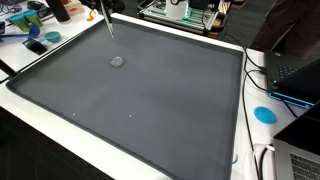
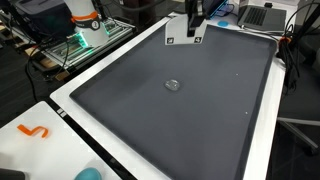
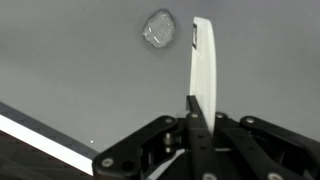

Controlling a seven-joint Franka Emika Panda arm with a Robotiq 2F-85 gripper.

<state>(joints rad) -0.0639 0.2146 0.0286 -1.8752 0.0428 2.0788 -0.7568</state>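
My gripper (image 3: 197,106) is shut on a broad flat white plate (image 3: 203,60), which sticks out past the fingertips. In both exterior views the gripper (image 1: 103,8) (image 2: 193,22) hangs over the far edge of a large dark grey mat (image 1: 150,110) (image 2: 200,110), with the plate (image 1: 109,28) pointing down towards it. A small round translucent object (image 3: 158,28) (image 1: 117,61) (image 2: 173,85) lies on the mat, apart from the plate's tip and a short way ahead of it.
A white table border (image 1: 60,125) frames the mat. A blue disc (image 1: 264,114) and a laptop (image 1: 298,72) sit beside it, with cables nearby. Clutter (image 1: 30,28) fills one corner. An orange piece (image 2: 35,131) lies on a separate white table, and a laptop (image 2: 262,14) stands behind.
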